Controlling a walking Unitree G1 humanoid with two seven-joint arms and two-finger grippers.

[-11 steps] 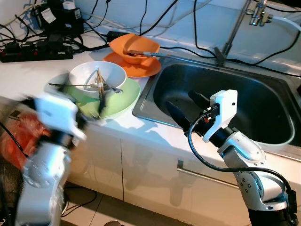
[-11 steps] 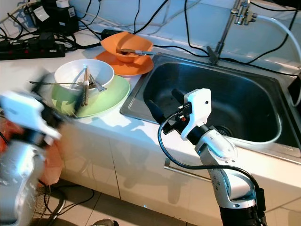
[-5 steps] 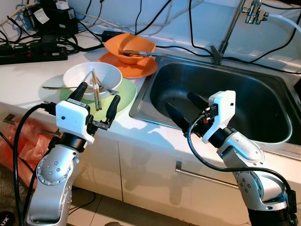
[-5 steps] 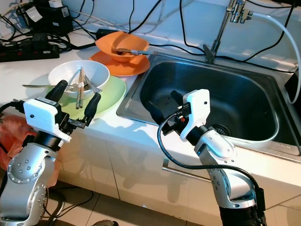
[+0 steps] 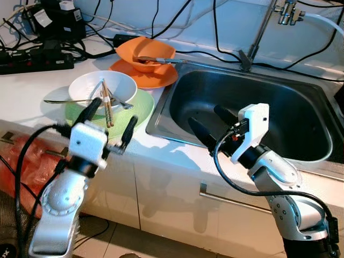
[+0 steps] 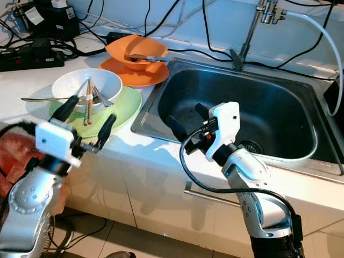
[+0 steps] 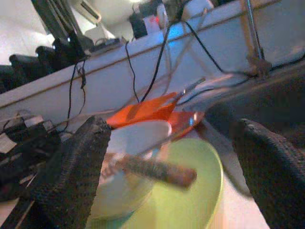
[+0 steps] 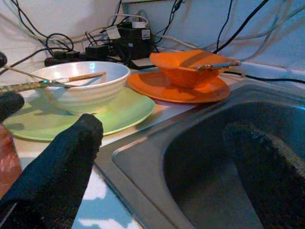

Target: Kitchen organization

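My spread left gripper (image 5: 109,120) hangs near the white bowl (image 5: 102,89); its chopsticks (image 5: 105,103) run near-to-far. My right gripper (image 5: 209,122), also spread, is over the sink (image 5: 301,129).

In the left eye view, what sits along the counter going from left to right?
Black power strip → white bowl on the green plate → orange bowl on the orange plate → steel sink → faucet.
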